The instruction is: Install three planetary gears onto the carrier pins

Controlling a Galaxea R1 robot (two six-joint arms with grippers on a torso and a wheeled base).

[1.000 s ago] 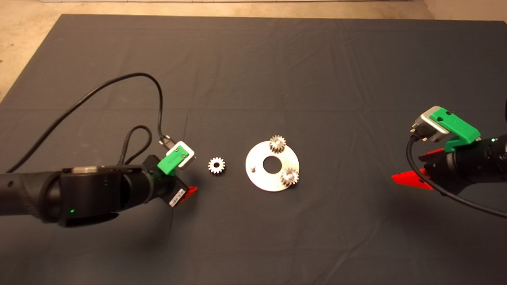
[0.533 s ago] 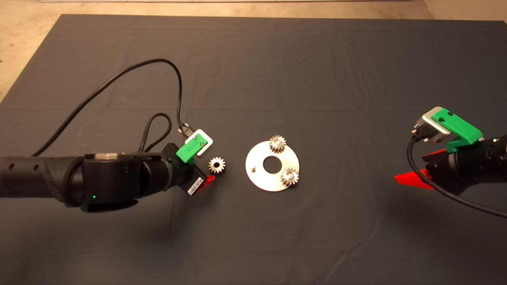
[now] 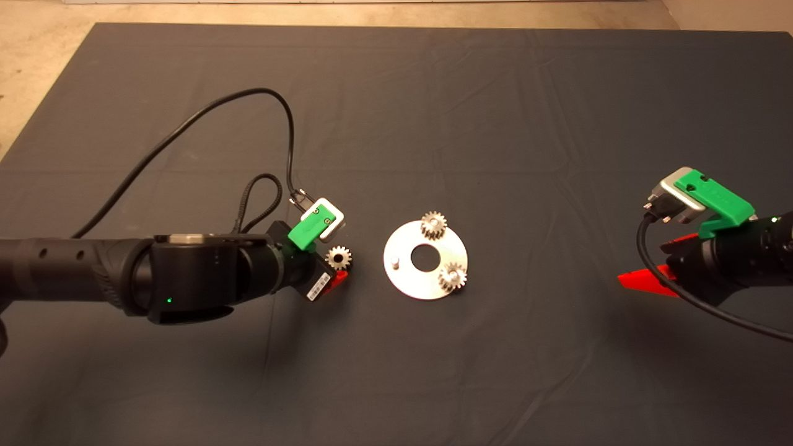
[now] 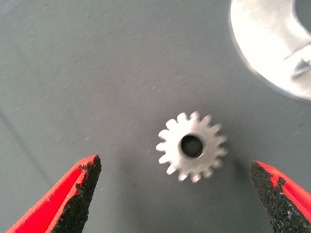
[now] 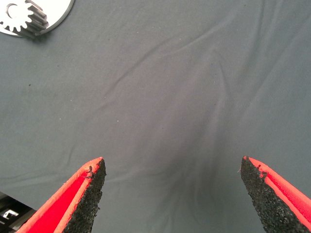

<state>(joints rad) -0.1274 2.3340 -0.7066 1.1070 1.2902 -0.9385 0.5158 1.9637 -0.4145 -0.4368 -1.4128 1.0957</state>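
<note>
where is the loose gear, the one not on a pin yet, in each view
Head view: the loose gear lies on the mat just left of the disc, at the left gripper.
Left wrist view: the loose gear lies flat between the open red fingers, touching neither.
Right wrist view: not in it.
Shared landmark: the disc, whose rim shows in one corner of the left wrist view.

Dark grey mat with soft creases, pale beige floor — beyond its far edge

Overhead, facing down on mat. Left wrist close above loose gear, shared overhead at 9 o'clock of disc.
</note>
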